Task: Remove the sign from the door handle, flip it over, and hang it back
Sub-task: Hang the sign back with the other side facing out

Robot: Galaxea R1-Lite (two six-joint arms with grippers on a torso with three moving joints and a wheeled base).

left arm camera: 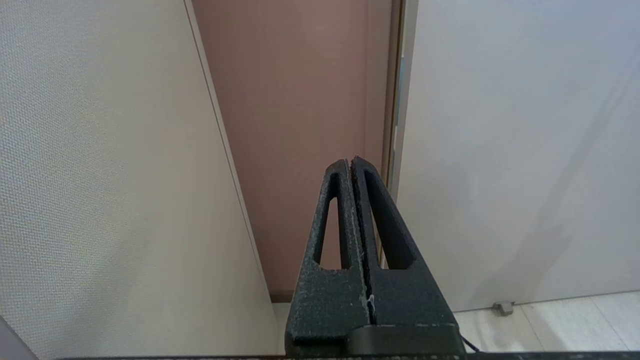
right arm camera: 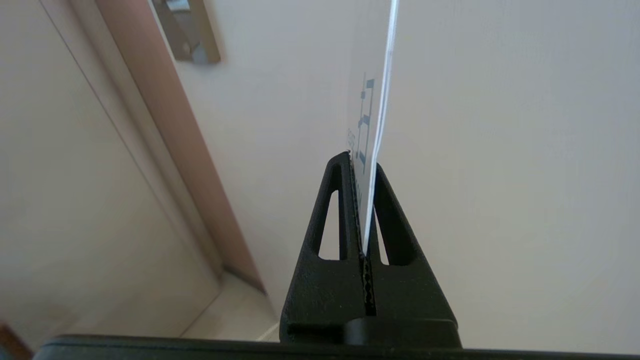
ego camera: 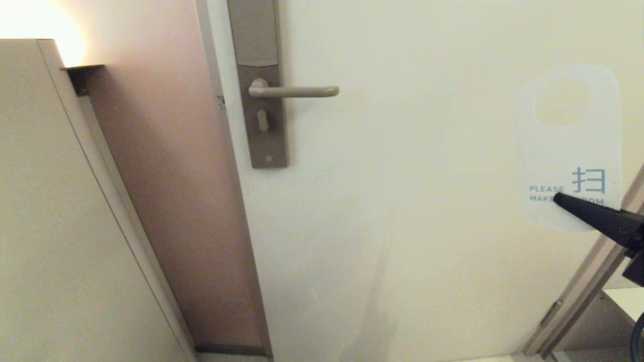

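One sign (ego camera: pixel 567 146), white face out, clenched at bottom edge by right tool (ego camera: pixel 557 199); well apart from door handle (ego camera: pixel 294 91). Left tool (left arm camera: pixel 351 165) clenched empty, parked low.

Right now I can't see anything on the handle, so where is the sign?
The sign is off the door handle, held upright by its lower end in the right gripper at the head view's right, white face showing.
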